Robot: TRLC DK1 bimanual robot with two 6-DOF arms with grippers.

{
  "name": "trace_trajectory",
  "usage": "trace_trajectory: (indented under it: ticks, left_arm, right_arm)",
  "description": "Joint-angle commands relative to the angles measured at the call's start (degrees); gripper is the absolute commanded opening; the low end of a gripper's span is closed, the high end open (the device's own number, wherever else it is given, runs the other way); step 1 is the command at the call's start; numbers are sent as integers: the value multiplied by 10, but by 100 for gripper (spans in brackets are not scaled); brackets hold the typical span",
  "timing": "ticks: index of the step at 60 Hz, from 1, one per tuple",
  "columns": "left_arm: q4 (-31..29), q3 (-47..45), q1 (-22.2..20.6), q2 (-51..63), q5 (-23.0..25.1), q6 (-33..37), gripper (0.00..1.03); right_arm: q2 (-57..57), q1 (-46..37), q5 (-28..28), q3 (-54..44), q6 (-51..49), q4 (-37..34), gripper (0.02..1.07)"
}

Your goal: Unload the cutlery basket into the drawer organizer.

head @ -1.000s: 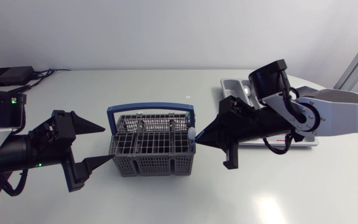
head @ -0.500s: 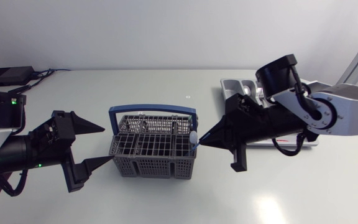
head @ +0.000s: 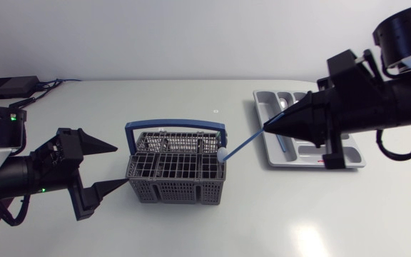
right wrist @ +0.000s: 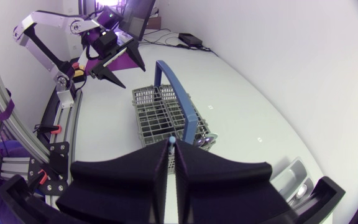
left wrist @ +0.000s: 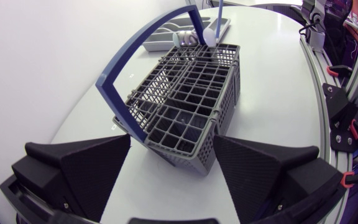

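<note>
The grey wire cutlery basket (head: 175, 169) with a blue handle (head: 174, 126) stands mid-table, with some silver cutlery (head: 164, 140) in its back compartments. My right gripper (head: 266, 129) is shut on a thin blue stick; the stick slants down, its lower end at the basket's right end. In the right wrist view the stick (right wrist: 172, 144) sits between the closed fingers of the right gripper (right wrist: 171, 152). My left gripper (head: 122, 165) stands open just left of the basket. In the left wrist view the basket (left wrist: 191, 93) lies just ahead of the left gripper (left wrist: 173, 140).
The grey drawer organizer (head: 275, 153) lies at the right, partly hidden under my right arm, with some cutlery in it. It shows beyond the basket as organizer (left wrist: 173, 28). A black box (head: 9, 87) with cables sits at the back left corner.
My right gripper has risen and drawn back to the right, pulling the blue stick up out of the basket. The left arm has stayed where it was.
</note>
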Motion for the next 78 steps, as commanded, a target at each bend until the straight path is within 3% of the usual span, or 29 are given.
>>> trace_trajectory:
  ticks: [1, 21, 48, 78]
  left_arm:
    - [3, -14, 5, 8, 6, 16, 97]
    - [3, -17, 7, 8, 9, 23, 97]
    - [3, -10, 5, 13, 9, 25, 97]
    - [3, -10, 7, 15, 9, 27, 97]
  right_arm:
    - [-8, -38, -21, 35, -20, -32, 8]
    - [21, -145, -49, 101, -49, -98, 8]
    - [262, -170, 147, 232, -30, -136, 8]
    - [602, -153, 193, 578, 32, -328, 8]
